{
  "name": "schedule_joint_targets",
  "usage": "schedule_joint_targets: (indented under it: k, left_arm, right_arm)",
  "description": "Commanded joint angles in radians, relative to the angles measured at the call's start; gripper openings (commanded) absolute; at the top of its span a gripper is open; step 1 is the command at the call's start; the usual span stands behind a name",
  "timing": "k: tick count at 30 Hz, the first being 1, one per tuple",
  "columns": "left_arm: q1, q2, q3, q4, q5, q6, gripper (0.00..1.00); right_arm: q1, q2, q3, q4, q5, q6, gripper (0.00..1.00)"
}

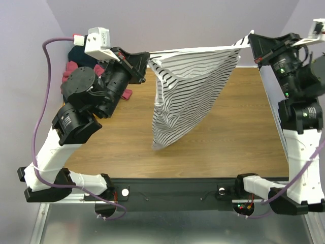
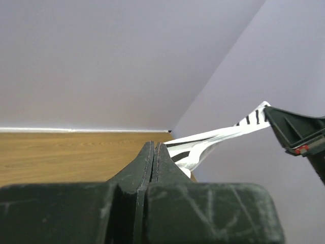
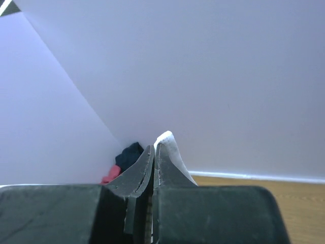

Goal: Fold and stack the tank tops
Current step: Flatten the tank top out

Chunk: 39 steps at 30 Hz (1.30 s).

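Tank top (image 1: 185, 96), soft white cloth with thin dark stripes, hangs in loose folds above the wood-grain tabletop (image 1: 238, 132). Left claw (image 1: 147, 63) and right claw (image 1: 250, 40), both closed, each pinch its taut upper edge. Bare wood lies around it; dark and pink clothes (image 1: 76, 61) crowd the far-left corner.

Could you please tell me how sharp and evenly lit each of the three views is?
Top external: soft, even light, the striped tank top crisp, no glare on the table. Left wrist: walls flatly lit, left fingers dark and slightly soft up close. Right wrist: right fingers likewise dark, the cloth pile behind them small and blurry.
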Motion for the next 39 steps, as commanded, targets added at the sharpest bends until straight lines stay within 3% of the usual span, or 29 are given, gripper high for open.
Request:
schedule_joint_targets:
  k: [1, 8, 15, 23, 25, 30, 33, 34, 35, 36, 37, 39]
  left_arm:
    - [0.01, -0.104, 0.061, 0.073, 0.036, 0.113, 0.0]
    - [0.01, -0.169, 0.004, 0.113, 0.078, 0.13, 0.0]
    - [0.028, -0.127, -0.086, 0.187, -0.087, 0.1, 0.0]
    - [0.54, 0.179, -0.132, 0.239, 0.329, -0.158, 0.0]
    - [0.6, 0.265, -0.135, 0.274, 0.429, -0.206, 0.0]
    - [0.706, 0.57, -0.086, 0.36, 0.529, -0.284, 0.0]
    - [0.734, 0.698, -0.001, 0.363, 0.534, -0.274, 0.0]
    - [0.755, 0.745, 0.05, 0.357, 0.534, -0.269, 0.01]
    - [0.766, 0.767, 0.081, 0.349, 0.561, -0.266, 0.06]
    - [0.78, 0.787, 0.111, 0.345, 0.568, -0.266, 0.14]
    - [0.791, 0.804, 0.172, 0.298, 0.571, -0.266, 0.4]
    - [0.817, 0.815, 0.202, 0.267, 0.572, -0.262, 0.58]
  right_arm:
    - [-0.022, -0.05, 0.079, -0.038, 0.071, -0.081, 0.0]
    - [-0.021, -0.087, 0.12, -0.046, 0.039, -0.067, 0.01]
    - [-0.022, -0.006, 0.05, -0.044, 0.036, -0.062, 0.0]
    - [-0.022, 0.322, -0.076, 0.003, 0.068, -0.095, 0.0]
    - [-0.021, 0.405, -0.122, 0.052, 0.095, -0.095, 0.01]
    - [-0.021, 0.699, -0.113, 0.167, 0.12, -0.093, 0.01]
    - [-0.021, 0.802, -0.022, 0.175, 0.129, -0.089, 0.21]
    - [-0.021, 0.856, 0.007, 0.175, 0.129, -0.092, 0.45]
    - [-0.021, 0.875, 0.057, 0.172, 0.128, -0.086, 0.55]
    - [-0.021, 0.89, 0.083, 0.172, 0.131, -0.081, 0.64]
    - [-0.022, 0.898, 0.099, 0.168, 0.131, -0.076, 0.77]
    - [-0.022, 0.883, 0.11, 0.146, 0.146, -0.055, 0.84]
